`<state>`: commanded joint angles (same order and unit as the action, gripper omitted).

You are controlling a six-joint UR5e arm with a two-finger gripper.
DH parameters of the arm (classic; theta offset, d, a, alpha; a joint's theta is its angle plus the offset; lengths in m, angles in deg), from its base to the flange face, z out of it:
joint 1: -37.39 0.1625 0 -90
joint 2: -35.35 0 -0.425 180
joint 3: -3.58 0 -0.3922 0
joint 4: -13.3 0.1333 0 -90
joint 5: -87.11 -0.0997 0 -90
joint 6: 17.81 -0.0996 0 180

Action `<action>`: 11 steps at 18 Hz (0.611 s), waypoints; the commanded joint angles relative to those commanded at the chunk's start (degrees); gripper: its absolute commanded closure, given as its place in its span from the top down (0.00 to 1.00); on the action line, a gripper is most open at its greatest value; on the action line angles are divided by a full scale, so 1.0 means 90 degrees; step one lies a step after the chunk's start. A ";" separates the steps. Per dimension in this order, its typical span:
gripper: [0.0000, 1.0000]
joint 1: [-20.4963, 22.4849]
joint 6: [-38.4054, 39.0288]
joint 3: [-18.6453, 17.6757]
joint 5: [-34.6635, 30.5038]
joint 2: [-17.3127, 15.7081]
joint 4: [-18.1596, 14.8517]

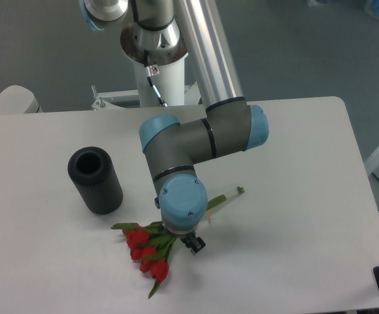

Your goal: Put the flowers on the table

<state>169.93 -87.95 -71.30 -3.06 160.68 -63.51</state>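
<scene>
Red buds and green stems mark the flowers [149,252], beside a black ribbed cylinder [95,180] on the white table [294,222].

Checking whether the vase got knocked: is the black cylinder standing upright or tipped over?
Upright. The black cylinder stands on the table with its open mouth facing up, left of the flowers and apart from them.

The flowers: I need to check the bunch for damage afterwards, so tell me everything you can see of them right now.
The flowers are a small bunch of red tulip buds with thin green stems and leaves; what they are made of cannot be told. They lie flat on the white table, buds toward the near edge, one stem tip poking out to the right of the arm's wrist. The wrist hides the middle of the stems. The gripper is right over them; its grip cannot be judged. The black cylinder stands apart, to their left.
</scene>
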 joint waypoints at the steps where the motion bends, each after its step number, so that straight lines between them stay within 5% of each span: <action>1: 1.00 0.0087 -0.0010 0.0039 0.0010 -0.0029 0.0000; 5: 1.00 0.0429 -0.0087 0.0429 0.0029 -0.0010 -0.0010; 11: 1.00 0.1113 -0.1316 0.0635 -0.0020 -0.0029 -0.0010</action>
<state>179.94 -99.79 -65.59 -3.24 160.42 -63.60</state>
